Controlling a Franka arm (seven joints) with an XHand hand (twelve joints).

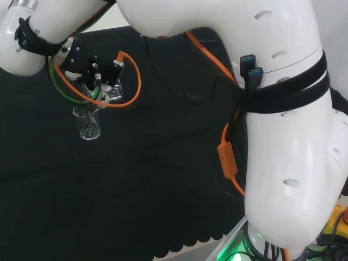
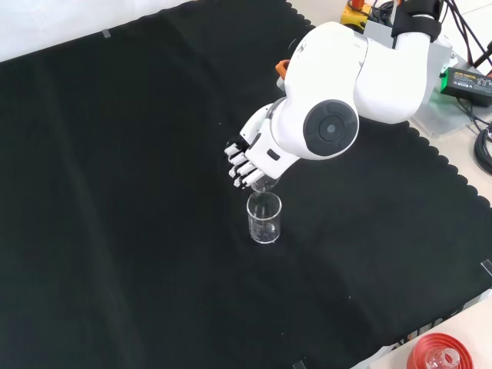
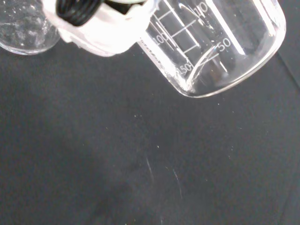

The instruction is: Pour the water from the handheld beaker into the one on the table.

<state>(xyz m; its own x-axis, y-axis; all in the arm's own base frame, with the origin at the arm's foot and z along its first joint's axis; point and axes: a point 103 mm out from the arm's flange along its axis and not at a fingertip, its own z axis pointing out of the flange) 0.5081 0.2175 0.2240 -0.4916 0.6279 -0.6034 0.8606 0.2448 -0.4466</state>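
Note:
A clear glass beaker (image 2: 264, 218) stands upright on the black cloth; it shows too in the head view (image 1: 87, 122) and blurred at the wrist view's edge (image 3: 23, 28). Just above its rim the hand (image 2: 247, 160) holds a second clear beaker (image 3: 220, 42), fingers curled round it, tipped well over with its mouth toward the standing one. In the head view the held beaker (image 1: 110, 91) shows beside the hand (image 1: 87, 68). Printed scale marks run along the tipped beaker's wall. Whether water is in either beaker is hard to tell.
The arm's big white links (image 1: 283, 136) stand at the head view's right with orange cables (image 1: 228, 157). A red ribbed ring (image 2: 440, 357) sits at the front view's lower right corner. The cloth's scalloped edge (image 2: 453, 177) runs along the right.

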